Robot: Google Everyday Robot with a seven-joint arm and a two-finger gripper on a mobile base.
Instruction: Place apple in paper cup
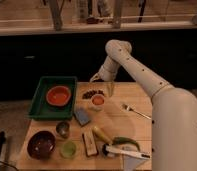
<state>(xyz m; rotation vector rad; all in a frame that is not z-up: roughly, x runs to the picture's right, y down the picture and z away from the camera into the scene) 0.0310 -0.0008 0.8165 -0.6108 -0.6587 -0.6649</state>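
Observation:
The apple (97, 99), small and red-orange, sits in the mouth of the white paper cup (97, 106) near the middle back of the wooden table (142, 95). My gripper (103, 83) hangs just above and behind the cup. Its fingers are spread apart and hold nothing. The arm comes in from the right.
A green tray (42, 107) holds an orange bowl (59, 95) at the left. A dark red berry cluster (91, 93) lies beside the cup. In front are a blue sponge (82, 116), metal cup (63, 129), green cup (68, 148), dark bowl (41, 144) and fork (134, 111).

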